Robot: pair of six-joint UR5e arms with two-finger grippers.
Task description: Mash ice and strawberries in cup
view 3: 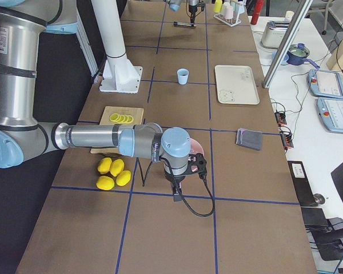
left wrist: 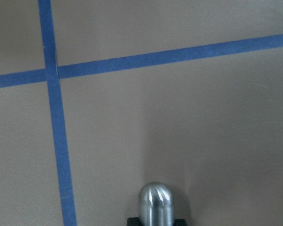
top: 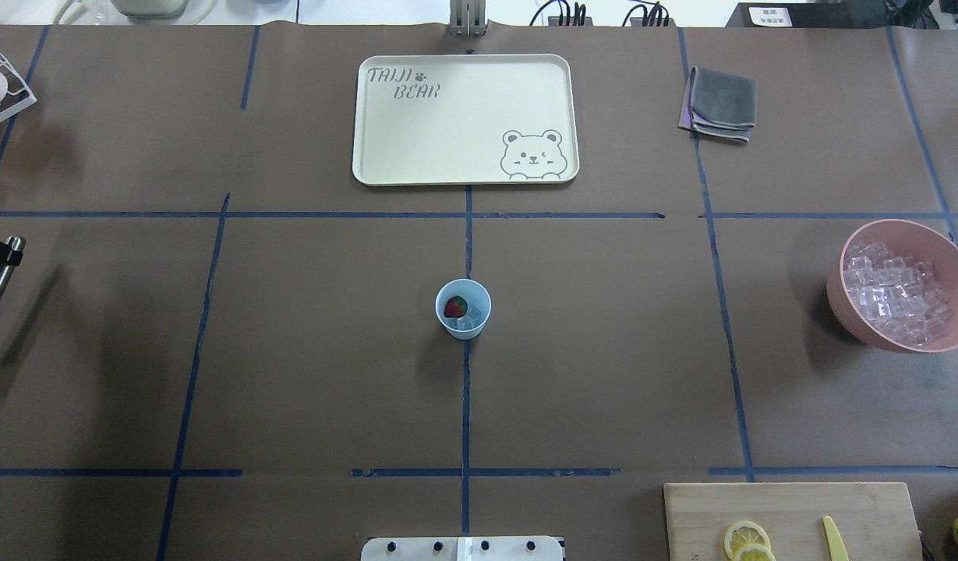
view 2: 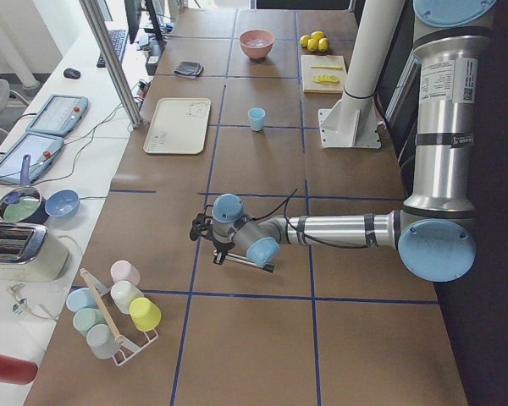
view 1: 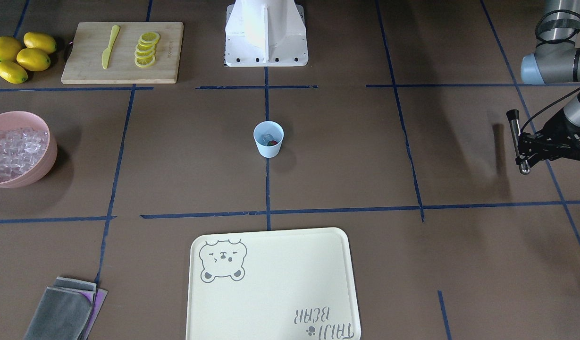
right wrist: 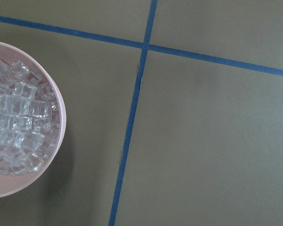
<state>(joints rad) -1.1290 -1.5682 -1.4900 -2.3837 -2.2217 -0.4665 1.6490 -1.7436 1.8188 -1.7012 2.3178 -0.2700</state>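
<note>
The light blue cup stands upright at the table's middle, also in the front view. Inside it lie a red strawberry and clear ice cubes. My left gripper is far out to my left, shut on a metal rod with a rounded tip, above bare table. My right gripper shows only in the right side view, hovering by the pink bowl; it is open.
The pink bowl holds several ice cubes. A cutting board carries lemon slices and a yellow knife, with lemons beside it. A cream tray and a grey cloth lie on the far side.
</note>
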